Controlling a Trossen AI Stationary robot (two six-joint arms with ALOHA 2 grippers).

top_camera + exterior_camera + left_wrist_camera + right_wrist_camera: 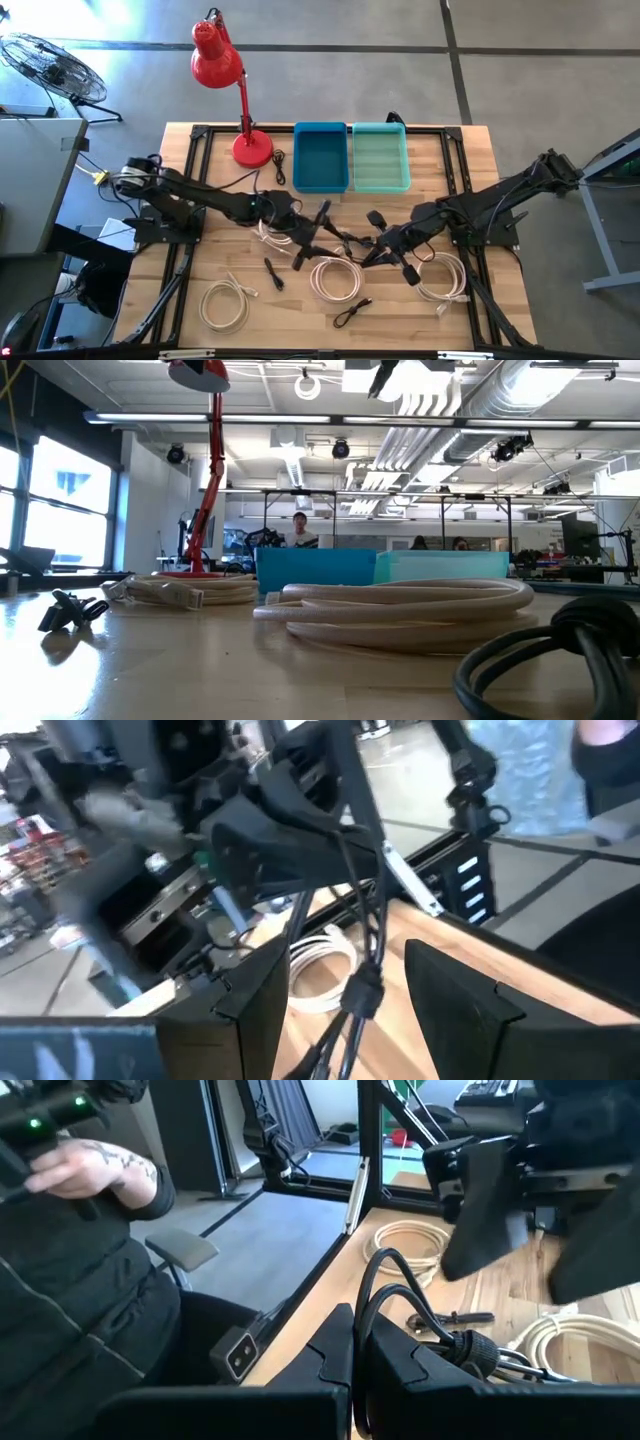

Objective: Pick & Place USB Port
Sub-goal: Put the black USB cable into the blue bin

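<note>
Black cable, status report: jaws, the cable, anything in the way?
Right gripper jaws shut on the black cable at mid-table. Left gripper jaws open around the same cable. White cable coils lie close below. Blue bin not reached.

- The black cable [345, 238] is a thin dark USB lead, lifted off the table near its middle and strung between the two claws, its slack drooping in loops.
- One end runs between the open fingers of the left claw [345, 1005], where a thicker ribbed collar [362, 992] sits on the strand.
- The other end is pinched in the closed right claw [360, 1345]; its ribbed strain relief [470, 1350] sticks out beside the fingers and the lead arches up in a loop above them.
- The blue bin [321, 157] and the teal bin [380, 157] stand side by side, touching, at the table's far edge.
</note>
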